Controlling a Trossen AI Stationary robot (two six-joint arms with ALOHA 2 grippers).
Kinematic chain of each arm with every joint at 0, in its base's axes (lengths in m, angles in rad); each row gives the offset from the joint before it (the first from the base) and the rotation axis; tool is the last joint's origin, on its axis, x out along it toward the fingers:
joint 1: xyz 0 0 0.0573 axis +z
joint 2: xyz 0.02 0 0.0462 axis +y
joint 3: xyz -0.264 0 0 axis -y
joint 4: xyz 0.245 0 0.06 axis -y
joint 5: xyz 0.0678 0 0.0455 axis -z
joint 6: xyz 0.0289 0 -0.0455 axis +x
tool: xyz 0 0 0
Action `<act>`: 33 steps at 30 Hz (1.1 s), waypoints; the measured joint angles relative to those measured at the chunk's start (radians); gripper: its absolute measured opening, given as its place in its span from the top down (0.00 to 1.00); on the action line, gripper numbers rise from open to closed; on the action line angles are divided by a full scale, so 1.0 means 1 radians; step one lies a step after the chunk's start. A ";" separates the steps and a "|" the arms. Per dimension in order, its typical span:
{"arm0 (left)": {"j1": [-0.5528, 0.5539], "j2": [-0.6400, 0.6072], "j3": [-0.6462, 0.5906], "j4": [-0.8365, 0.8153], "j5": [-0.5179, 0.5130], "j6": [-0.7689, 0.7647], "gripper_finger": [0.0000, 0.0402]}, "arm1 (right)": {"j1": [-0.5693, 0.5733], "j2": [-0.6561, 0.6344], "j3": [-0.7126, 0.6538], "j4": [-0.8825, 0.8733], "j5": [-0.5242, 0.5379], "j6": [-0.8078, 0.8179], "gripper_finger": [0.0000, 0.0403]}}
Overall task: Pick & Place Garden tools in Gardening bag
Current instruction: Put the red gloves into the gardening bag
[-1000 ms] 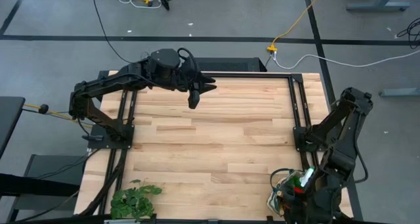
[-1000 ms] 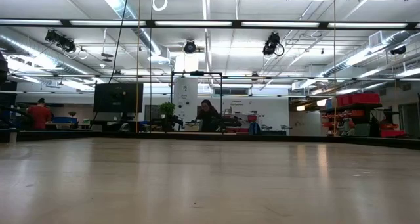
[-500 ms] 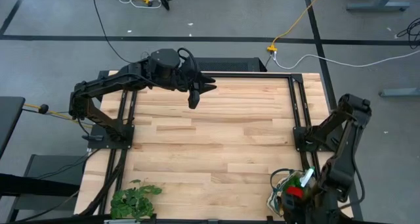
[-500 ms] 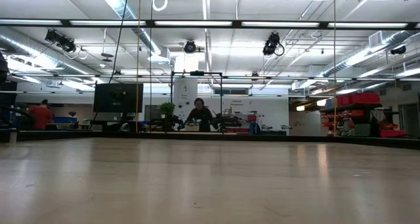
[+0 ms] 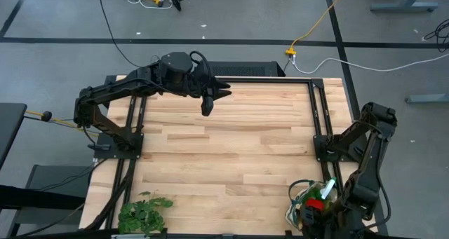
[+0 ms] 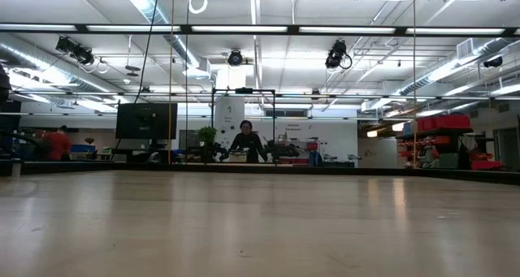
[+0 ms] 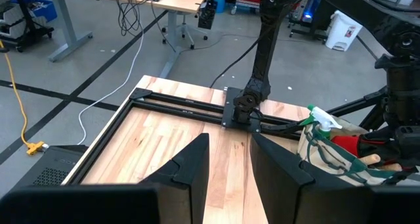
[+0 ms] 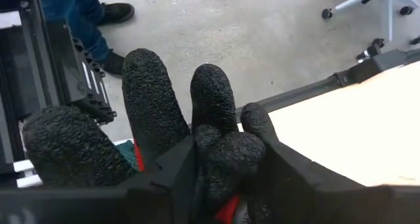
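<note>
R gripper (image 8: pixel 220 178) sits over the cream canvas gardening bag w/ green trim (image 5: pixel 298 209) at the table's near right corner, fingers closing on the red glove w/ black textured fingers (image 8: pixel 157 112). Bag directly beneath, so release drops it in. L gripper (image 7: pixel 228 159) waits part-spread by the far edge.

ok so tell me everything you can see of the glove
The glove is mostly dark, with a rough, grainy coating on its fingers and a bit of red fabric showing lower down. In the right wrist view its fingers stick out bunched between the right gripper jaws, which are closing on it. From above, only a red patch shows, at the mouth of the gardening bag at the table's near right corner, beside the green spray bottle.
</note>
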 joint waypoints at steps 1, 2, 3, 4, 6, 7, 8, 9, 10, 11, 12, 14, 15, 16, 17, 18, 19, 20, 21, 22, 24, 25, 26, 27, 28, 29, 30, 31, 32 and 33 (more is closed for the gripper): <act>0.000 0.000 0.000 0.000 0.000 0.000 0.71 | 0.000 0.000 0.000 0.000 0.000 0.009 0.59; 0.000 0.000 0.000 0.000 0.000 0.000 0.71 | 0.001 0.000 0.000 0.000 0.000 0.020 0.61; 0.000 0.000 0.000 0.000 0.000 0.000 0.71 | 0.003 0.000 0.000 0.000 0.000 0.025 0.63; 0.000 0.000 0.000 0.000 0.000 0.000 0.71 | 0.005 0.000 0.000 0.000 0.000 0.025 0.65; 0.000 0.000 0.000 0.000 0.000 0.000 0.71 | 0.009 0.000 0.000 0.000 0.000 0.024 0.69; 0.000 0.000 0.000 0.000 0.000 0.000 0.71 | 0.011 -0.001 0.000 -0.001 0.000 0.023 0.70; 0.000 0.000 0.000 0.000 0.000 0.000 0.71 | 0.013 -0.004 0.000 -0.001 0.000 0.022 0.72; 0.000 0.000 0.000 0.000 0.000 0.000 0.71 | 0.014 -0.008 0.000 -0.001 0.000 0.021 0.73; 0.000 0.000 0.000 0.000 0.000 0.000 0.71 | 0.014 -0.013 0.000 -0.001 0.000 0.021 0.75; 0.000 0.000 0.000 0.000 0.000 0.000 0.71 | 0.014 -0.019 0.000 -0.001 0.000 0.021 0.76; 0.000 0.000 0.000 0.000 0.000 0.000 0.71 | 0.014 -0.026 0.000 -0.001 0.000 0.021 0.77; 0.000 0.000 0.000 0.000 0.000 0.000 0.71 | 0.014 -0.041 0.000 -0.001 0.000 0.021 0.79; 0.000 0.000 0.000 0.000 0.000 0.000 0.71 | 0.014 -0.049 0.000 -0.001 0.000 0.021 0.80; 0.000 0.000 0.000 0.000 0.000 0.000 0.71 | 0.015 -0.057 0.000 -0.001 0.000 0.021 0.82; 0.000 0.000 0.000 0.000 0.000 0.000 0.71 | 0.016 -0.065 0.000 -0.001 0.000 0.021 0.83; 0.000 0.000 0.000 0.000 0.000 0.000 0.71 | 0.016 -0.073 0.000 0.000 0.000 0.021 0.84; 0.000 0.000 0.000 0.000 0.000 0.000 0.71 | 0.016 -0.080 0.000 -0.001 0.000 0.021 0.85; 0.000 0.000 0.000 0.000 0.000 0.000 0.71 | 0.016 -0.087 0.000 -0.001 0.000 0.021 0.87; 0.000 0.000 0.000 0.000 0.000 0.000 0.71 | 0.016 -0.094 0.000 -0.001 0.000 0.021 0.88; 0.000 0.000 0.000 0.000 0.000 0.000 0.71 | 0.016 -0.103 0.000 0.000 0.000 0.021 0.90; 0.000 0.000 0.000 0.000 0.000 0.000 0.71 | 0.016 -0.119 0.000 0.000 0.000 0.021 0.93; 0.000 0.000 0.000 0.000 0.000 0.000 0.71 | 0.016 -0.127 0.000 0.000 0.000 0.020 0.94; 0.000 0.000 0.000 0.000 0.000 0.000 0.71 | 0.016 -0.135 0.000 0.000 0.000 0.020 0.95; 0.000 0.000 0.000 0.000 0.000 0.000 0.71 | 0.016 -0.145 0.000 0.000 0.000 0.020 0.96; 0.000 0.000 0.000 0.000 0.000 0.000 0.71 | 0.016 -0.154 0.000 0.000 0.000 0.020 0.96; 0.000 0.000 0.000 0.000 0.000 0.000 0.71 | 0.016 -0.164 0.000 0.000 0.000 0.020 0.97; 0.000 0.000 0.000 0.000 0.000 0.000 0.71 | 0.016 -0.173 0.000 0.000 0.000 0.020 0.97; 0.000 0.000 0.000 0.000 0.000 0.000 0.71 | 0.016 -0.181 0.000 0.000 0.001 0.020 0.97; 0.000 0.000 0.000 0.000 0.000 0.000 0.71 | 0.016 -0.189 0.000 0.000 0.001 0.020 0.96; 0.000 0.000 0.000 0.000 0.000 0.000 0.71 | 0.016 -0.197 0.000 0.001 0.001 0.020 0.96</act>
